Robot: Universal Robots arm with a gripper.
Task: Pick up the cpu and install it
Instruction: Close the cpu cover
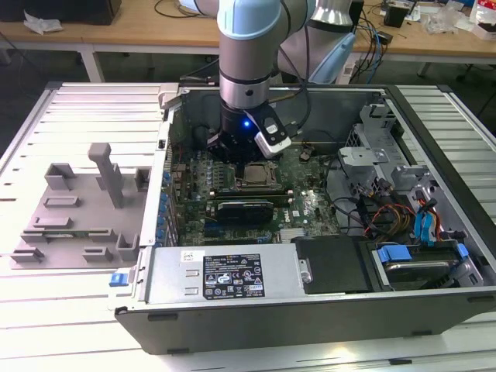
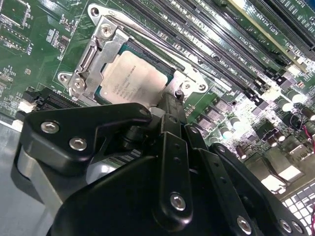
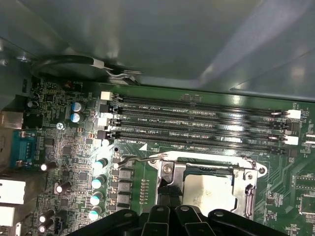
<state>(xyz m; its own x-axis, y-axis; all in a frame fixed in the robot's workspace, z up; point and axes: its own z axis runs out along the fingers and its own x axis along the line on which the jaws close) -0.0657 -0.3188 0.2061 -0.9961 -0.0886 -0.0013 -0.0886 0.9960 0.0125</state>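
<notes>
Finds the cpu (image 2: 133,78) lying flat in the socket on the motherboard (image 1: 310,205), silver top up, with the metal bracket (image 2: 101,49) framing its edges. Shows as much in the first wrist view: chip (image 3: 209,189) inside the bracket (image 3: 165,169), near the rows of memory slots (image 3: 197,123). Puts the end effector (image 2: 170,101) clenched with nothing between its tips, low at one edge of the socket, just beside the chip; cannot tell whether touching the bracket. In the exterior view, places the arm upright inside the open computer case (image 1: 232,325), end effector (image 1: 232,151) close over the cpu (image 1: 256,174). Shows the grey tray (image 1: 77,209) with upright blocks on the worktop (image 1: 70,341), well apart, to the exterior view's left of the case.
</notes>
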